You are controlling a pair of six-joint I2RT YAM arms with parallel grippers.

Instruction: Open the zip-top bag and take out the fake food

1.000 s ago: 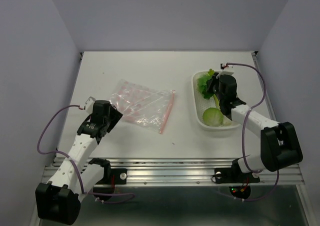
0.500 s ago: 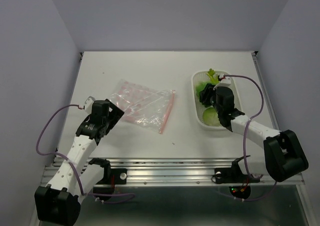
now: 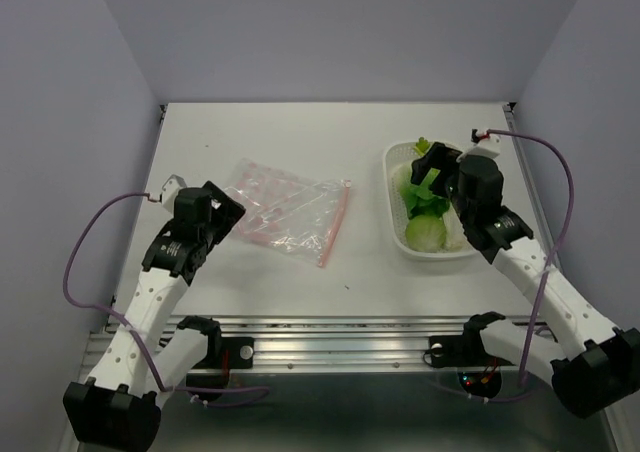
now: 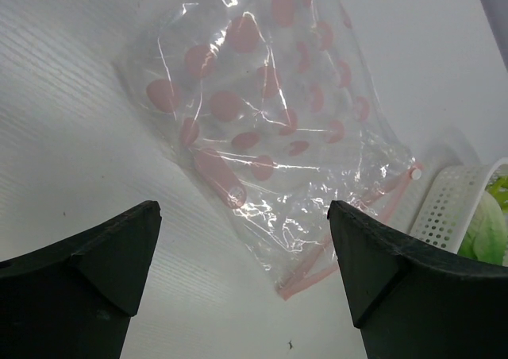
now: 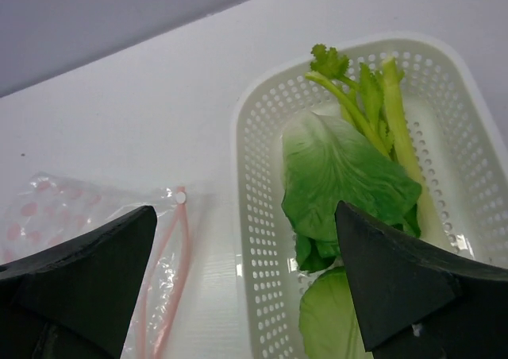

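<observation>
Hovering with jaws spread wide, your left gripper [image 3: 225, 212] sits at the 9 o'clock edge of the zip-top bag [image 3: 290, 215], holding nothing. The bag lies flat and apparently empty left of the table's [image 3: 300, 132] centre, its pink zip strip [image 3: 335, 222] along the 3 o'clock edge. At 3 o'clock on the table, the fake food [image 3: 425, 212] fills the white basket [image 3: 392, 222]. Your right gripper [image 3: 433, 164] is above it, fingers likewise parted and empty. The film looks feather-light, crinkly and slick, likelier to slide than lift, so pinch the stiffer zip strip or a corner. The vegetables look like light, rigid plastic. The round head may roll, so favour the stalks.
</observation>
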